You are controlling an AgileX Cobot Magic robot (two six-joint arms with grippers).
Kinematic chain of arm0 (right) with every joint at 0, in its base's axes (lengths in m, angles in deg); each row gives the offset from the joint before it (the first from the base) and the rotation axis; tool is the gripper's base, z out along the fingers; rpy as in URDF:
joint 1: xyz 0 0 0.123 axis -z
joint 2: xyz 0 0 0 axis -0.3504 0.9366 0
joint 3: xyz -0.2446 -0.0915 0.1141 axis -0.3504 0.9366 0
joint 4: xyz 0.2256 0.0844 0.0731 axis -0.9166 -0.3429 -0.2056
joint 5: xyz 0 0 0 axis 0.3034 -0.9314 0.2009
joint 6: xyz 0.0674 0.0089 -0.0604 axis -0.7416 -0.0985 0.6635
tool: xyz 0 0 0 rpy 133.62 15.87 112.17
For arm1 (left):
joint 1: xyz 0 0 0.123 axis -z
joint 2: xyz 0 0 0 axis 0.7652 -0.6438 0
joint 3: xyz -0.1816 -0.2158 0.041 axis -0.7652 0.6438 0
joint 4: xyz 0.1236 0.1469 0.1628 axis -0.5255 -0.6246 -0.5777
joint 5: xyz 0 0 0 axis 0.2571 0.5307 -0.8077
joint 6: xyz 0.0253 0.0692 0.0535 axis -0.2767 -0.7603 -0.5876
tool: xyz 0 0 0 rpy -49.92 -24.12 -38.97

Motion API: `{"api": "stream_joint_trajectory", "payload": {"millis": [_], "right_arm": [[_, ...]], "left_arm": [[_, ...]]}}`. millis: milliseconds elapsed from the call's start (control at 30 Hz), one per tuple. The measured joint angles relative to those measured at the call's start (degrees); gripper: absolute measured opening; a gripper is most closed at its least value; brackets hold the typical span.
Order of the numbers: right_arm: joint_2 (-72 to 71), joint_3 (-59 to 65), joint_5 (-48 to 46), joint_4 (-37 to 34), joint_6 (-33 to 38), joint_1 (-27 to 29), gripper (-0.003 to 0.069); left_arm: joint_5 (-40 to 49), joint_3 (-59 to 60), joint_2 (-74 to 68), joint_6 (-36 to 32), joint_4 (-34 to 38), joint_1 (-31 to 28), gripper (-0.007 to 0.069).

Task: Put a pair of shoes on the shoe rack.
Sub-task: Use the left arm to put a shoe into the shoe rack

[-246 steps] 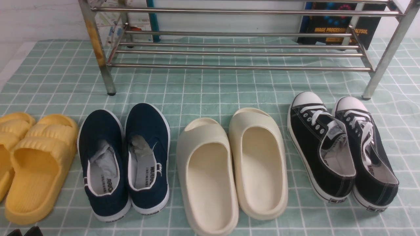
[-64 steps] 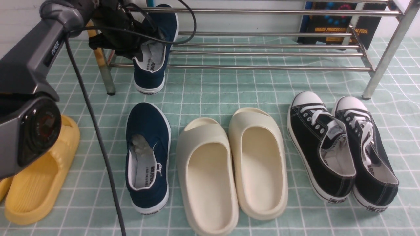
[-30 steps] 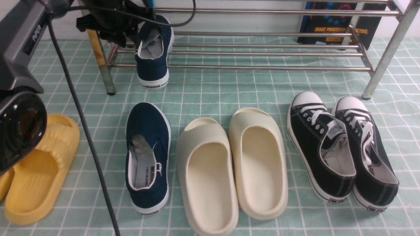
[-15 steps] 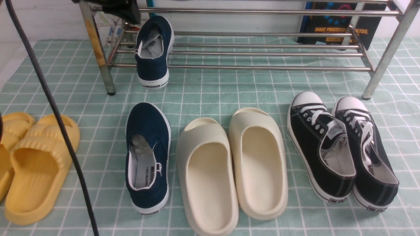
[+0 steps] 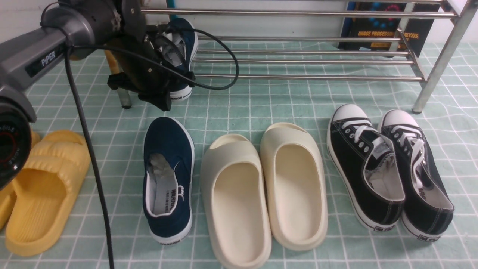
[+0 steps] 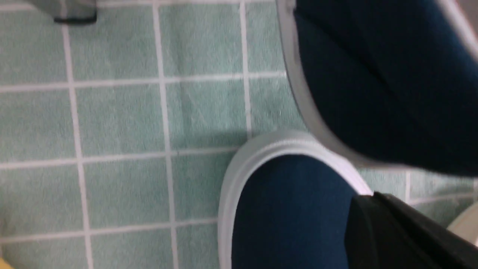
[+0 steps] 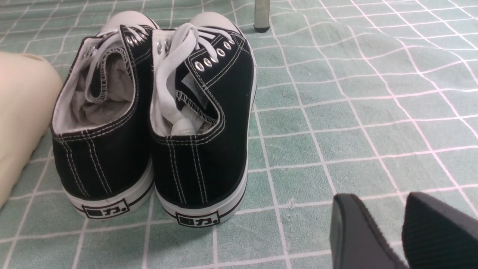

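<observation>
On the far left, yellow slides (image 5: 41,186) lie on the green checked cloth (image 5: 261,104). Above them the left arm (image 5: 41,59) reaches forward. The left gripper (image 5: 158,101) hangs with its jaws closed together, over the toe of one navy shoe (image 5: 168,145) that lies on the cloth. Partly hidden behind the arm, the other navy shoe (image 5: 191,41) sits at the left end of the shoe rack (image 5: 306,77), on the lower bars, with its heel jutting over the front bar. Farther right lie cream slides (image 5: 235,194), then black lace-up sneakers (image 5: 373,168). The right gripper (image 7: 384,203) hovers low behind the sneakers' heels, its jaws apart.
</observation>
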Motion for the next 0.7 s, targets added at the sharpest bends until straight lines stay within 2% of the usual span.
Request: {"api": "stream_joint_trajectory", "payload": {"millis": [200,400,700], "right_arm": [[0.0,0.0,0.0,0.0,0.0,0.0,0.0239],[0.0,0.0,0.0,0.0,0.0,0.0,0.0239],[0.0,0.0,0.0,0.0,-0.1,0.0,0.0239]], "left_arm": [[-0.3,-3.2,-1.2,2.0,0.3,0.0,-0.0013],[-4.6,-4.2,-1.2,2.3,-1.3,0.0,-0.0013],[-4.9,-4.2,-1.2,9.2,-8.9,0.0,-0.0013]]}}
